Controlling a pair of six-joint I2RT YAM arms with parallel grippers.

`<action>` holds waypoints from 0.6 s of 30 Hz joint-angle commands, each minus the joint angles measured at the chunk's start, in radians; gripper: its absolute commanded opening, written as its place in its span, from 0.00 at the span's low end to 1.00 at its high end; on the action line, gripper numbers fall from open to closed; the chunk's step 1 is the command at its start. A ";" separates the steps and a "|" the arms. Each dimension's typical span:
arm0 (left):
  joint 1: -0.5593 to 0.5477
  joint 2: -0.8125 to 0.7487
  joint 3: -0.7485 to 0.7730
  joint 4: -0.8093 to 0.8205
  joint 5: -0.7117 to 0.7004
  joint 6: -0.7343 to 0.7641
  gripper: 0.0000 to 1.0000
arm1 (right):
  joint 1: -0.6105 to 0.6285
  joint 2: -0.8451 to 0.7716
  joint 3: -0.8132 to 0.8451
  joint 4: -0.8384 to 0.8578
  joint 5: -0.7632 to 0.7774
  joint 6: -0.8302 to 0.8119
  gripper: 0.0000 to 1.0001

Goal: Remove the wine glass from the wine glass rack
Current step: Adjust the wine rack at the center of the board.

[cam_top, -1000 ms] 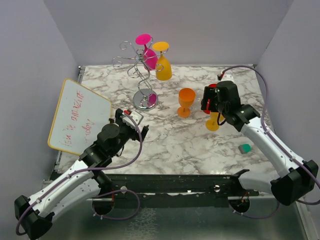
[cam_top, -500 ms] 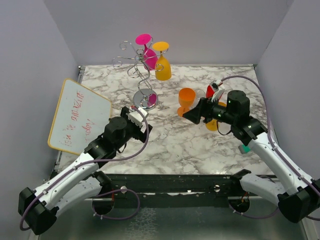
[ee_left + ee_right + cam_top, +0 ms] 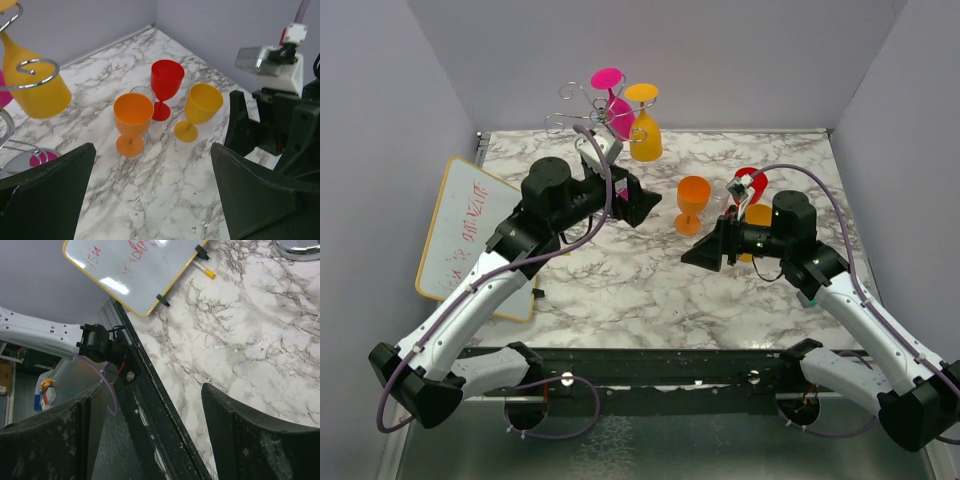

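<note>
The wine glass rack (image 3: 592, 128) stands at the upper left of the top view, by the table's (image 3: 650, 290) back edge. A pink glass (image 3: 617, 108) and a hanging yellow glass (image 3: 646, 135) are upside down on its curled arms. Your left gripper (image 3: 642, 203) sits just below and right of them, jaws wide with nothing between; its arm hides most of the rack's pole and base. Your right gripper (image 3: 703, 248) points left at mid-table, jaws apart and empty. An orange glass (image 3: 692, 203) stands between the two grippers, and a red glass (image 3: 750, 183) stands behind the right wrist. You have open marble at lower centre; a whiteboard (image 3: 470, 235) lines the left edge.

The left wrist view shows the rack's mirror base (image 3: 30, 159) at lower left. Orange, red and a standing yellow glass (image 3: 201, 105) cluster at centre. A clear glass (image 3: 145, 92) behind the orange one shows here. The right arm crowds the right edge.

The right wrist view faces the near edge: whiteboard, a marker (image 3: 205, 271), the dark front rail (image 3: 150, 405), and bare marble to the right.
</note>
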State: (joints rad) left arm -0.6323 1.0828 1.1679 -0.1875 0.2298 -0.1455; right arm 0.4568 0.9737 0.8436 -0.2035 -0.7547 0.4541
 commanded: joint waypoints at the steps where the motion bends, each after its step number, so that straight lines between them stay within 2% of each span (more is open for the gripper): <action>1: 0.021 0.099 0.107 -0.045 0.084 -0.084 0.99 | 0.002 -0.010 -0.019 -0.015 -0.011 -0.011 0.80; 6: 0.023 0.119 0.058 -0.017 0.057 -0.133 0.97 | 0.002 -0.006 -0.013 -0.026 0.208 0.047 0.80; 11: 0.023 0.035 -0.063 -0.031 -0.044 -0.108 0.96 | 0.002 0.115 0.140 -0.104 0.477 0.074 0.78; 13: 0.023 0.001 -0.101 -0.041 -0.086 -0.066 0.96 | 0.002 0.178 0.206 -0.091 0.492 0.072 0.78; 18: 0.025 -0.033 -0.111 -0.161 -0.262 -0.003 0.95 | 0.002 0.341 0.344 -0.002 0.417 0.088 0.76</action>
State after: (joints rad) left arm -0.6113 1.0950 1.0554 -0.2604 0.1463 -0.2111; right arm 0.4561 1.2167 1.0859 -0.2573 -0.3584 0.5240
